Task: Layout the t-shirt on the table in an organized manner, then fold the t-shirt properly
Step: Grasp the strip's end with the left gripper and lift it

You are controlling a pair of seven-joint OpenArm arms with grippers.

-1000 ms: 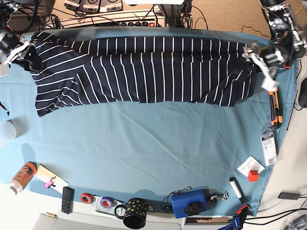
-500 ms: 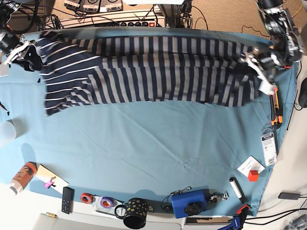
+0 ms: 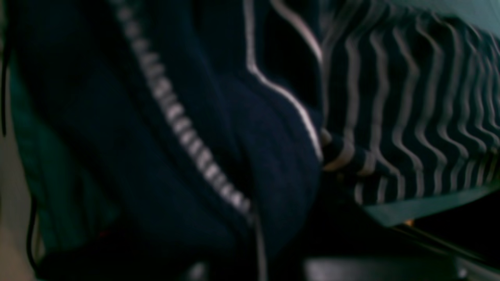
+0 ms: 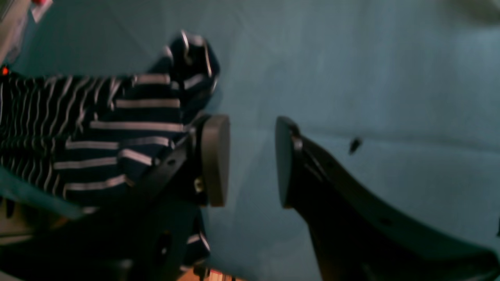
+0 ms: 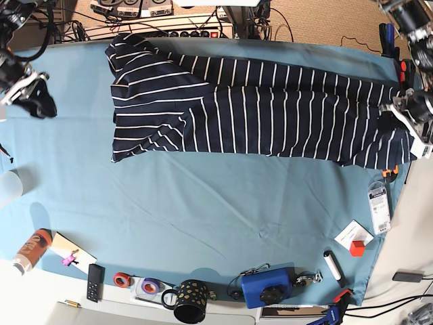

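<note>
The t-shirt lies stretched across the far half of the tabletop, its long axis running side to side in the base view. The wider end, with a folded-over sleeve area, sits toward the left of that view; the narrower end reaches the right edge of the tabletop. Stripes on the main body run across the long axis.

The left end effector is at the right edge of the base view, closed on the t-shirt end; its wrist view is filled with bunched navy fabric.

The right end effector stands open above bare teal cloth, pads apart with nothing between them. In the wrist view, shirt fabric lies just beside one finger, not between the pads.
</note>
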